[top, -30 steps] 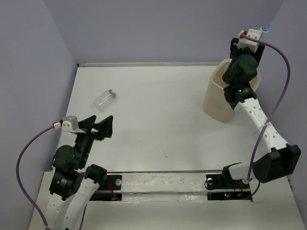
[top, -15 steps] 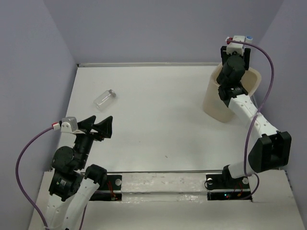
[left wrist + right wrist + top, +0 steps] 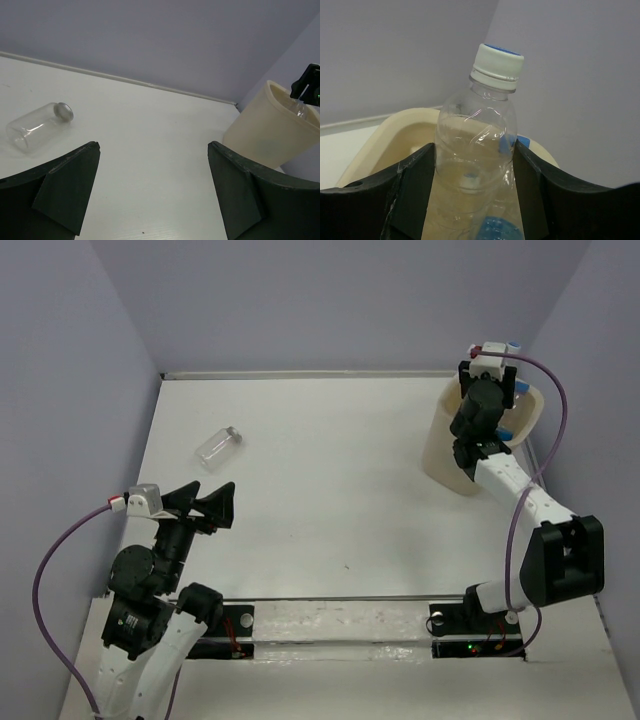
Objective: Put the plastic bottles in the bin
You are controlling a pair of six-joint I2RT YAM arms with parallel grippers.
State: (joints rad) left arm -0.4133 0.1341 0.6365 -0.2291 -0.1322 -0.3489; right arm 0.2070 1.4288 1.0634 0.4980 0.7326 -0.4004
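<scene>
My right gripper (image 3: 496,380) is shut on a clear plastic bottle (image 3: 476,135) with a white, blue-topped cap (image 3: 513,345). It holds the bottle cap-up over the mouth of the cream-beige bin (image 3: 447,455). In the right wrist view the bin's rim (image 3: 395,129) curves behind the bottle. Blue patches show low inside the bin; I cannot tell what they belong to. A short stubby clear bottle (image 3: 218,446) lies on its side at the far left and shows in the left wrist view (image 3: 37,125). My left gripper (image 3: 206,502) is open and empty, near and apart from it.
The white table (image 3: 330,480) is boxed in by lavender walls at the back and on both sides. The bin stands at the back right corner and shows in the left wrist view (image 3: 265,135). A metal rail (image 3: 330,615) crosses the near edge between the arm bases.
My right arm has lowered its bottle from higher up, over the bin's mouth. The left arm and the stubby bottle have not moved.
</scene>
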